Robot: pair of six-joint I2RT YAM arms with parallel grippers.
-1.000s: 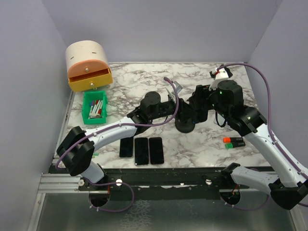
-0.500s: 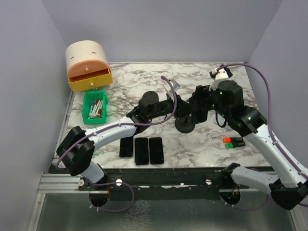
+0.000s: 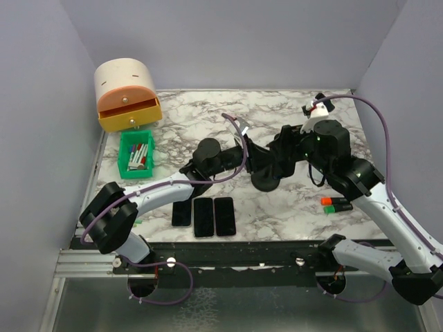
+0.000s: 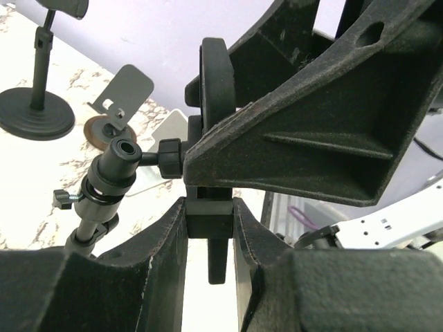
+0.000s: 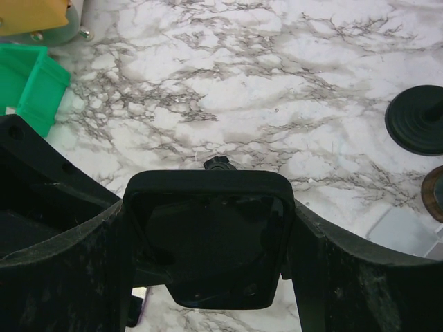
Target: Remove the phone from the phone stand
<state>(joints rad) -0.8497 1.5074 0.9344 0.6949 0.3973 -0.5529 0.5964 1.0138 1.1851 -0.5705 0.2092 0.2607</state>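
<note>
Phone (image 5: pixel 211 242) upright on phone stand (image 3: pixel 266 181), long axis vertical; screen rightward

Seen from above, the left tool (image 3: pixel 255 158) and right tool (image 3: pixel 278 153) hide the phone (image 5: pixel 211 242); the right wrist view crops the green bin (image 5: pixel 34 83).

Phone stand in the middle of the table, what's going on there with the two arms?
Both arms are on the phone stand. The left gripper is clamped on the stand's mount just behind the phone, bracing it. The right gripper has its fingers against the two sides of the phone, which has not come off the stand yet. Three more phones lie flat side by side near the table's front edge.
</note>
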